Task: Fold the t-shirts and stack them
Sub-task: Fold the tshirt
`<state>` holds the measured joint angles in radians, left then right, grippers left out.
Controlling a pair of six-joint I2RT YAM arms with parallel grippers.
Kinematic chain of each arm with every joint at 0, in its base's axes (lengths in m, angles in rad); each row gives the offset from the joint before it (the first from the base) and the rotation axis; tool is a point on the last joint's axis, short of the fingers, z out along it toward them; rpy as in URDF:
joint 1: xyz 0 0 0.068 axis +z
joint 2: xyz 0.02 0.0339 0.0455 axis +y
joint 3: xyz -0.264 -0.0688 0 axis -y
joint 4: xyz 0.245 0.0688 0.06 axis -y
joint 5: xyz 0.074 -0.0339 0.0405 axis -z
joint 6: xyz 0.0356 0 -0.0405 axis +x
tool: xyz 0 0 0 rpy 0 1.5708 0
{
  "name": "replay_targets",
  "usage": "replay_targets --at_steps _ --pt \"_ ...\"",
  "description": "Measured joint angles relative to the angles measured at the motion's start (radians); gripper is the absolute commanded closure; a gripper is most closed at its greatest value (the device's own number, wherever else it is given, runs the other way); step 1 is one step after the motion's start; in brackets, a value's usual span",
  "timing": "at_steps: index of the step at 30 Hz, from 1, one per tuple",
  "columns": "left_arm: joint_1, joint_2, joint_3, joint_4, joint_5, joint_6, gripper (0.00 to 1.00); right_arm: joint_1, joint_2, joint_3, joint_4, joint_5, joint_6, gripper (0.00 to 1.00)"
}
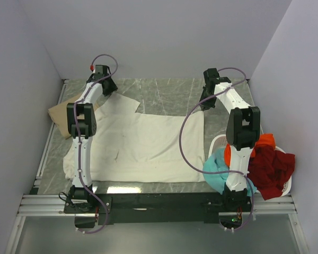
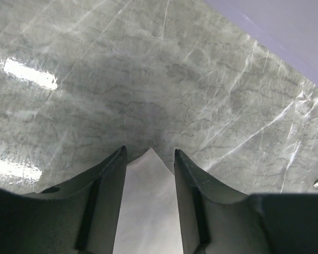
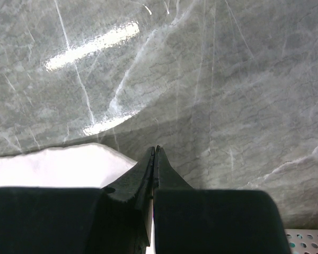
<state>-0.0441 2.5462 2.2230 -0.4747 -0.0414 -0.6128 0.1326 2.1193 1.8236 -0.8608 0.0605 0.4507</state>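
Left hand (image 2: 149,151) parted; cream t-shirt (image 1: 143,145) spread flat — wrinkled

You see a bench (image 1: 164,92) of grey marble pattern, smooth and glossy, a cream-white t-shirt (image 1: 143,148) of soft matt cloth, a basket (image 1: 217,142) of white perforated plastic, and the left tool (image 2: 149,150) in dark matt plastic.

Large t-shirt (image 1: 143,145) flat on table (image 1: 164,90), basket (image 1: 217,141) of t-shirts (image 1: 273,166) at its right.
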Motion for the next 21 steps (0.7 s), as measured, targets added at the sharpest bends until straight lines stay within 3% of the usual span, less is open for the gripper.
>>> replay_targets --at_steps 10,17,18,21 --pt "-0.023 0.002 0.002 -0.006 -0.021 0.013 0.61 0.000 0.000 -0.004 0.005 -0.004 0.000 1.00" --pt "-0.026 0.008 0.004 -0.023 -0.031 0.026 0.92 0.000 0.000 -0.014 0.008 -0.010 0.000 1.00" --pt "-0.026 0.008 0.005 -0.023 -0.032 0.027 1.00 0.000 0.000 -0.014 0.009 -0.011 0.000 1.00" --pt "-0.027 0.008 0.005 -0.022 -0.028 0.028 1.00 0.000 0.000 -0.014 0.009 -0.017 0.000 1.00"
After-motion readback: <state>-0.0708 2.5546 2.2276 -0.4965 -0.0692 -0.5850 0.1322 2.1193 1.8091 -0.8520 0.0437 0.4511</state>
